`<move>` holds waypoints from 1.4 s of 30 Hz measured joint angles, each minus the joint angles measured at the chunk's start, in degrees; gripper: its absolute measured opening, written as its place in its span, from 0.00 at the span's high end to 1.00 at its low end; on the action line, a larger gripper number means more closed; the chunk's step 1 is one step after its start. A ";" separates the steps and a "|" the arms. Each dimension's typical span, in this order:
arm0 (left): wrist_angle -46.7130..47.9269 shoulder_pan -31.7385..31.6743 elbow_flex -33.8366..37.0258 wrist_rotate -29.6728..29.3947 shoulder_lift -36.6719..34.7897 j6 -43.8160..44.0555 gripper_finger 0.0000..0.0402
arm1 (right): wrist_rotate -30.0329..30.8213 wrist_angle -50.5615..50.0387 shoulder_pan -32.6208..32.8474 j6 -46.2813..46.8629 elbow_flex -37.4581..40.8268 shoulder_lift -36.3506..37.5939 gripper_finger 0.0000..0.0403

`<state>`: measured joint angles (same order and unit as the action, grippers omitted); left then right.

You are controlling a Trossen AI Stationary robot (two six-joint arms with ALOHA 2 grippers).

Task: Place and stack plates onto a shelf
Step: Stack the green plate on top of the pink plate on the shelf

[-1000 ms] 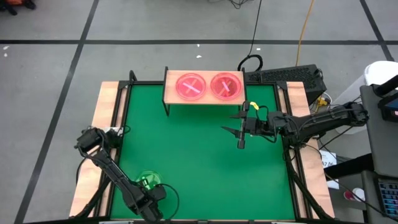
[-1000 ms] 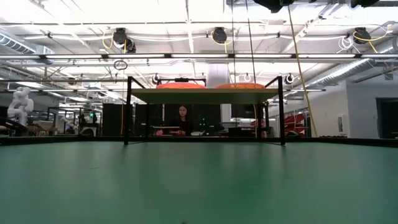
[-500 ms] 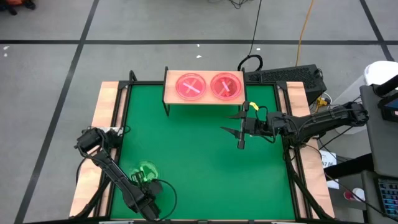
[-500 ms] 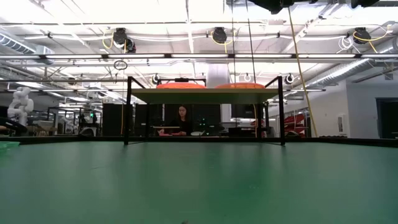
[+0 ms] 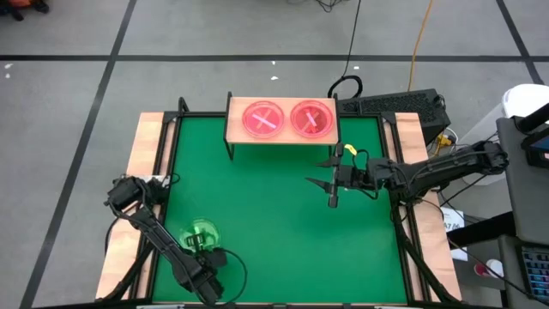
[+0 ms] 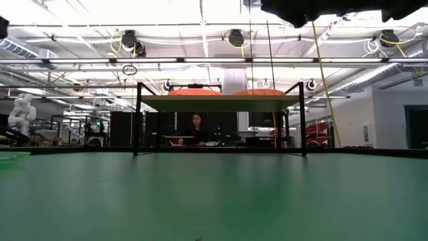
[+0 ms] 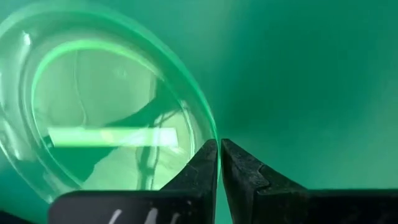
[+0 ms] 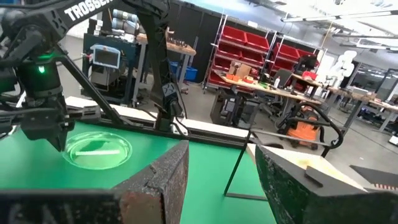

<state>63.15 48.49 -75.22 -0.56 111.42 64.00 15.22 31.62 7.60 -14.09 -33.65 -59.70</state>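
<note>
A green translucent plate (image 5: 203,233) with a bright stripe sits near the mat's near-left corner, and my left gripper (image 5: 206,250) is shut on it. The left wrist view shows the plate (image 7: 93,124) ahead of the gripper (image 7: 219,148). The low view catches only the plate's sliver (image 6: 10,155) at the far left. Two pink plates (image 5: 262,118) (image 5: 312,118) rest flat on the light-wood shelf (image 5: 236,127). My right gripper (image 5: 319,170) hovers open in front of the shelf's right half, touching nothing; its wrist view (image 8: 217,177) looks across at the green plate (image 8: 98,151). My left gripper pinches the green plate's rim (image 7: 211,132) between its two shut fingers, on the plate's near side. The fingers come from the table's near edge, slanting forward. The plate reaches out ahead of them toward the far edge; I cannot tell whether it rests on the mat.
A large green mat (image 5: 274,249) covers the table inside wooden side rails (image 5: 147,146). The shelf stands on thin black legs (image 6: 138,119) at the far edge. A person (image 6: 196,128) sits in the room behind the table. Cables and a keyboard (image 5: 390,105) lie beyond the far-right corner.
My left gripper has moved toward the far edge, carrying the green plate with it from the near-left corner further onto the mat; the plate has come into the low view's left edge. The right arm has stayed nearly still.
</note>
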 joint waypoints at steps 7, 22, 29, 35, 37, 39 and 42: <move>0.42 0.39 0.00 1.60 -0.20 -0.76 0.94 | 0.00 1.69 0.00 0.28 0.54 0.00 0.58; -1.47 0.39 2.66 1.87 -0.15 -0.73 0.93 | -0.01 2.01 0.00 1.22 0.54 0.00 0.58; -1.91 0.39 3.08 1.82 -0.13 -0.97 0.88 | -0.02 1.96 0.00 1.42 0.54 0.00 0.58; -0.18 0.39 3.13 0.78 -0.11 -0.97 0.78 | -0.02 1.95 0.00 1.45 0.54 0.00 0.58; 0.78 0.39 3.13 0.71 -0.09 -1.00 0.77 | -0.02 1.96 0.00 1.44 0.54 0.00 0.58; 1.19 0.39 3.13 0.66 -0.04 -1.01 0.76 | -0.02 1.94 0.00 1.44 0.54 0.00 0.58; 2.29 0.39 3.13 0.57 -0.04 -1.00 0.76 | -0.02 1.94 0.00 1.44 0.54 0.00 0.58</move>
<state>65.44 48.88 -72.10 0.01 111.37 63.00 15.20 33.56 7.60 -12.64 -33.10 -59.70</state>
